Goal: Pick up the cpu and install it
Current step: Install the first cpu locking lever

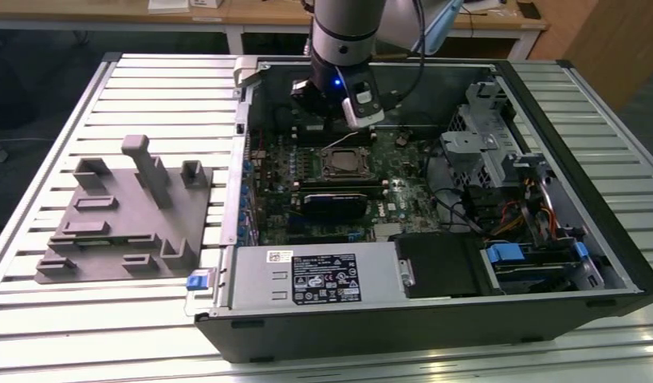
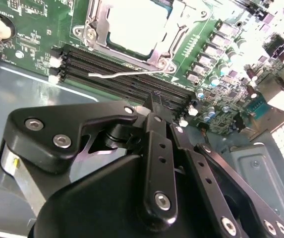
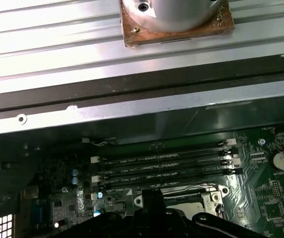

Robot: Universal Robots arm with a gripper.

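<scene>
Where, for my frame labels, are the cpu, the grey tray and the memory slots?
cpu [image 2: 134, 27]: second wrist view, on its pale metal top inside the socket frame.
grey tray [image 1: 145, 227]: exterior view, on its flat base.
memory slots [image 3: 166, 166]: first wrist view, on one middle dark slot.

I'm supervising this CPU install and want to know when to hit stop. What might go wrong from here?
1. The socket lever hangs loose by the memory slots, just ahead of the gripper. A careless move might snag or bend it.
2. With that lever unlatched, the cpu inside the socket frame may not be clamped, so a bump could shift it.
</scene>
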